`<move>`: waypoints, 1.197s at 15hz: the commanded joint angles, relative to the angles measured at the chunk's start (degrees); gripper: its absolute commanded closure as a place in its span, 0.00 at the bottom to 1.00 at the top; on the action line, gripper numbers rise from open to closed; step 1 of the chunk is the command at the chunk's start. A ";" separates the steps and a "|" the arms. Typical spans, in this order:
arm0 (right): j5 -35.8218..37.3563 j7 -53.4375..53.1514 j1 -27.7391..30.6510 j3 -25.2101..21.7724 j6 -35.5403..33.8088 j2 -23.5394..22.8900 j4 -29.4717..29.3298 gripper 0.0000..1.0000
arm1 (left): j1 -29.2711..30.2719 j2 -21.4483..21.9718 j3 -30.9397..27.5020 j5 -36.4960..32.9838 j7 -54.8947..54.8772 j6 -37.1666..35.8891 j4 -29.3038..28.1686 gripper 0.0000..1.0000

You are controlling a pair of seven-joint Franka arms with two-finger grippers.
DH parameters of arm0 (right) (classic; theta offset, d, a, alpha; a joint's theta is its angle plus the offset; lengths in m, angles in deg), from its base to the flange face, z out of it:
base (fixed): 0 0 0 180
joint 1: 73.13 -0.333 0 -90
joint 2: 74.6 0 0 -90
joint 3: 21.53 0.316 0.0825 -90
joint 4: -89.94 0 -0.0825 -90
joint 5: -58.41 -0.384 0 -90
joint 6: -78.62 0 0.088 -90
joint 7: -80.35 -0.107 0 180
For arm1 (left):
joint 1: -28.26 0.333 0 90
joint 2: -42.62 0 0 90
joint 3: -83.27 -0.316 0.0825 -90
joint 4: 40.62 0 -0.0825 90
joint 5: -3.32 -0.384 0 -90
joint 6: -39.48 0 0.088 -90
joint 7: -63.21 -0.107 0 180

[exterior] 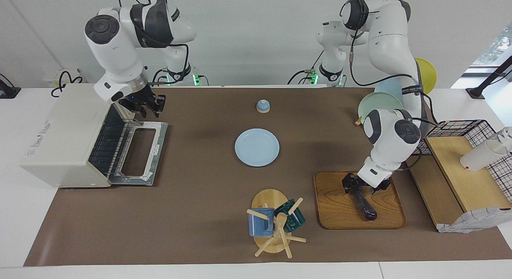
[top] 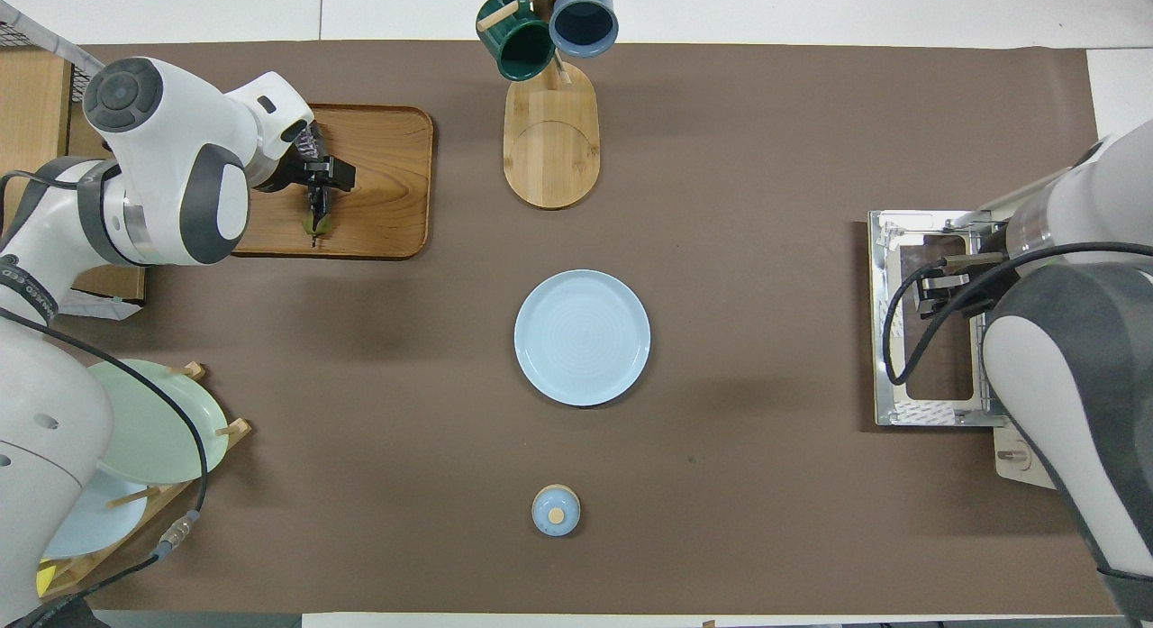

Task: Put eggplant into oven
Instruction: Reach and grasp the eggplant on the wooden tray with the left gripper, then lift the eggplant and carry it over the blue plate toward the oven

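The eggplant [exterior: 363, 203] lies on the wooden tray [exterior: 332, 215] near the left arm's end of the tabletop, toward the edge away from the robots. Your left end effector [exterior: 354, 186] is down at the eggplant's stem end; from these views I cannot tell whether it has closed on it or only straddles it.

Expect a light, fairly stiff thing with a smooth, likely slippery skin. Being long and slim, it may swing or pivot if you hold it near one end, so a grip closer to the middle of its length looks safer.

The oven [exterior: 60, 139] stands at the right arm's end, its door [exterior: 138, 155] dropped open toward the tabletop's middle. Your right end effector [exterior: 146, 107] hovers over the door's hinge corner nearer the robots; it is part open.
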 commanded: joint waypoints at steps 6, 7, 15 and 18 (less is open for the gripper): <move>-2.42 1.16 1.59 0.36 -3.05 0.64 -2.05 0.50 | -0.99 1.26 -0.63 -2.43 -1.91 2.64 -4.54 0.56; -2.33 1.16 1.51 0.36 -3.05 0.64 -2.05 0.45 | -1.17 1.26 -0.63 -2.43 -1.82 0.71 -3.40 0.97; -2.24 2.22 1.59 0.27 -3.23 0.55 -2.49 0.17 | -2.56 13.90 -0.37 5.47 3.08 -18.08 -2.16 1.00; -2.24 2.30 1.77 0.19 -2.97 0.55 -2.49 0.14 | -8.09 18.74 -0.37 6.88 11.60 -22.50 -4.52 1.00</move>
